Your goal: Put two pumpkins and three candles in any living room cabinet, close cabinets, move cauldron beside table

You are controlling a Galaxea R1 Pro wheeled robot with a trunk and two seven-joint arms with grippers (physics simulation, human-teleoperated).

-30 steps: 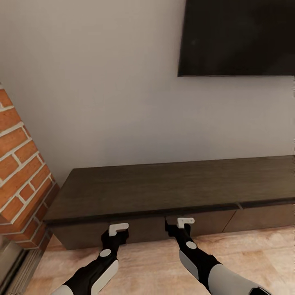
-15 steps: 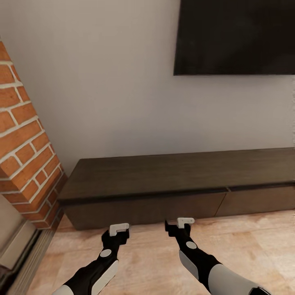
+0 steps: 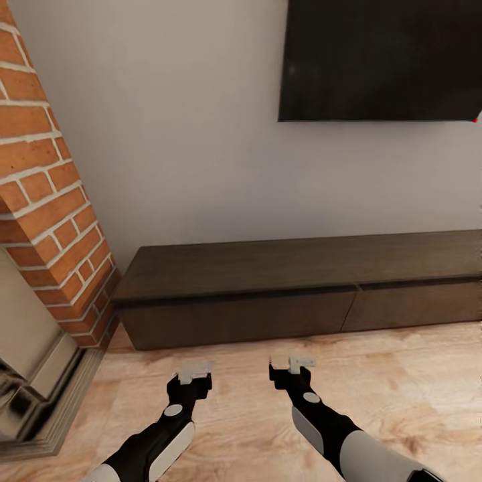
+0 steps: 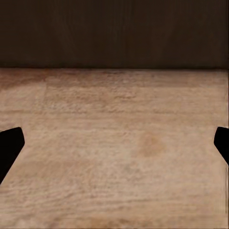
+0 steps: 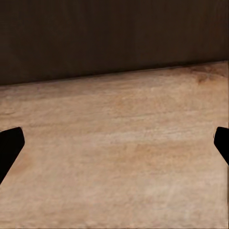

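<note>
Backing off is what shows most: against the earlier head pictures the cabinet (image 3: 301, 291) now sits further ahead of both arms with a wide strip of wooden floor (image 3: 254, 402) between, and more of the brick fireplace (image 3: 47, 201) has come into sight off to the left arm's side, so I take it the whole robot rolled back rather than the furniture shifting. Both arms hang low and forward over the boards. On the left end effector (image 4: 114, 148) the two dark fingertips stand wide apart at the frame's edges with bare floor between them, holding nothing; the right end effector (image 5: 114, 148) looks the same, spread and empty. Ahead of each, beyond the floor, is the cabinet's dark front. From where I stand its two flat fronts appear flush and shut, with a television (image 3: 381, 60) on the wall above. No pumpkin, candle or cauldron shows near either end effector, so I cannot say whether any are already stowed. My guess is the cabinet part may be settled, or not begun; the cauldron by the table remains unconfirmed.
</note>
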